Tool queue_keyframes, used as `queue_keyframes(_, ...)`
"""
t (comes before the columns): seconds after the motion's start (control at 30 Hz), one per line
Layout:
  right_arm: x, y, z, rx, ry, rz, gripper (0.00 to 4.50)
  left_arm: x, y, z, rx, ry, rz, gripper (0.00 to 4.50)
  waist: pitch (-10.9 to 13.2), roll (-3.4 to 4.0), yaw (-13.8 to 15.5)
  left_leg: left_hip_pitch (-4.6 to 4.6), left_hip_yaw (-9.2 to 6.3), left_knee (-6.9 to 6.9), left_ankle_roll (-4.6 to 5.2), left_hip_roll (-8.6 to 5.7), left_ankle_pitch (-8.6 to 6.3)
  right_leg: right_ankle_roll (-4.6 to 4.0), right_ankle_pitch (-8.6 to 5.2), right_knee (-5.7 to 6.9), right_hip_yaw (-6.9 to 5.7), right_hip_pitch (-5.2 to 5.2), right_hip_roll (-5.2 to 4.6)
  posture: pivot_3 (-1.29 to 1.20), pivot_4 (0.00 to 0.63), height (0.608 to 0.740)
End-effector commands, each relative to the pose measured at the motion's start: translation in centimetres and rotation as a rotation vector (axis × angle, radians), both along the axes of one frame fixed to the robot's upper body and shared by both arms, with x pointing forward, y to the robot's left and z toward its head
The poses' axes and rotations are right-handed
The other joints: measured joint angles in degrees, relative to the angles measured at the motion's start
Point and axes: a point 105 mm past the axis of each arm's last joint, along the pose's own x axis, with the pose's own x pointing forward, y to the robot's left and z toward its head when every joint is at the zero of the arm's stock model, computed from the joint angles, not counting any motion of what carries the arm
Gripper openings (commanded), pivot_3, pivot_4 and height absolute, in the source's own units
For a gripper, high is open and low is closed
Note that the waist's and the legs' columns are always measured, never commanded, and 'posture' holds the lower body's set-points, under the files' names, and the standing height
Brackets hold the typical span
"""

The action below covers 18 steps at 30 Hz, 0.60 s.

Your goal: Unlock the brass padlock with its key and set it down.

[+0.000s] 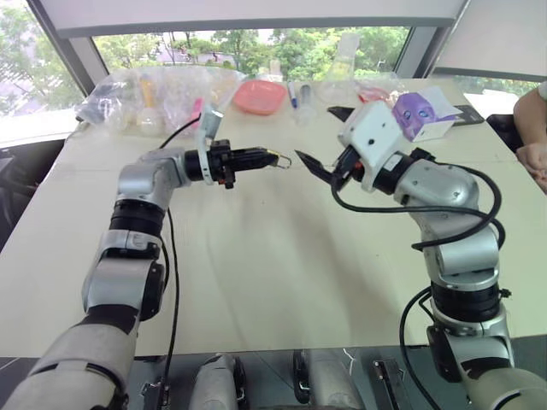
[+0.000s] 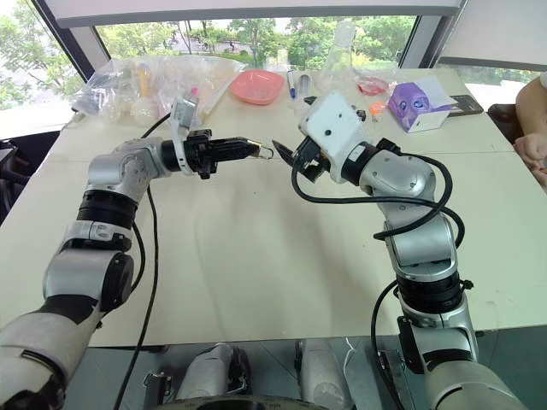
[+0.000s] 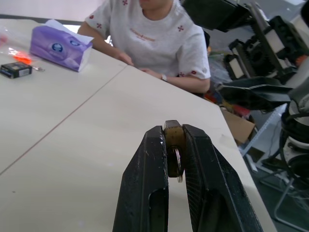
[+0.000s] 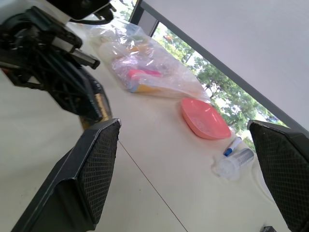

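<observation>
Left claw [image 1: 272, 159] clamped on the brass padlock [image 3: 174, 147], held level above the table [image 1: 282, 282], pointing across toward the right claw [image 4: 186, 166]. Right claw jaws wide apart, nothing between them, its tips just beside the padlock's end but apart from it. Padlock is a small dull gold-brown block pinched between the two black fingers [image 3: 145, 193], thin silvery loop sticking out past the tips. Finger pads [image 4: 99, 164] have a fine knurled grid texture. Table is pale, smooth, matte, with one thin seam line running across it; the whole near and middle stretch under both arms is bare. Clutter sits along the far edge by the window: crumpled clear plastic bags [image 1: 145, 98], flat pink dish [image 1: 260, 96], a clear cup with a blue pen [image 4: 234, 157], purple tissue box [image 1: 421, 114]. Person in a white patterned shirt [image 3: 154, 38] sits at the table's right side, forearms resting on its edge.
</observation>
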Motion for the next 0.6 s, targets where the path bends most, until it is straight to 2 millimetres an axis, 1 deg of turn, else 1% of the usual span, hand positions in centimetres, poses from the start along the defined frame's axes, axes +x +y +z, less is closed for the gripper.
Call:
queue_keyframes(0.03,-0.3,0.8,1.0,0.014,-0.046,0.024,4.3,-0.9,0.0,2.2,-0.039,-0.066,-0.039,0.0,0.0,0.0,0.0,0.0,0.0,0.0,0.0,0.0,0.0,0.0,0.0,0.0,0.0,0.0,0.0,0.0,0.15,0.733)
queue_keyframes(0.17,-0.2,1.5,0.5,0.01,-0.031,0.053,4.3,-1.2,0.0,2.4,-0.042,-0.07,-0.041,0.0,0.0,0.0,0.1,0.0,0.0,0.01,0.0,0.0,0.0,0.0,0.0,0.0,0.0,0.01,-0.01,0.0,0.15,0.733)
queue_keyframes(0.23,-0.1,1.8,-0.1,-0.005,-0.013,0.065,4.3,-1.3,0.0,2.5,-0.045,-0.072,-0.043,0.0,0.0,0.0,0.0,0.0,0.0,0.01,0.0,0.0,0.0,0.0,0.0,0.0,0.0,0.01,-0.01,0.0,0.15,0.733)
queue_keyframes(0.47,1.2,1.1,-1.3,-0.004,0.039,0.025,4.3,-1.6,0.1,2.4,-0.044,-0.077,-0.045,0.0,0.0,0.0,0.1,0.0,0.0,0.01,0.0,0.0,0.0,0.0,0.0,0.0,0.0,0.01,-0.01,0.0,0.15,0.733)
queue_keyframes(0.6,1.2,1.2,-1.9,0.02,0.097,0.049,4.3,-1.7,0.1,2.4,-0.046,-0.078,-0.049,0.0,0.0,0.0,0.0,0.0,0.0,0.01,0.0,0.0,0.0,0.0,0.0,0.0,0.0,0.01,-0.01,0.0,0.15,0.733)
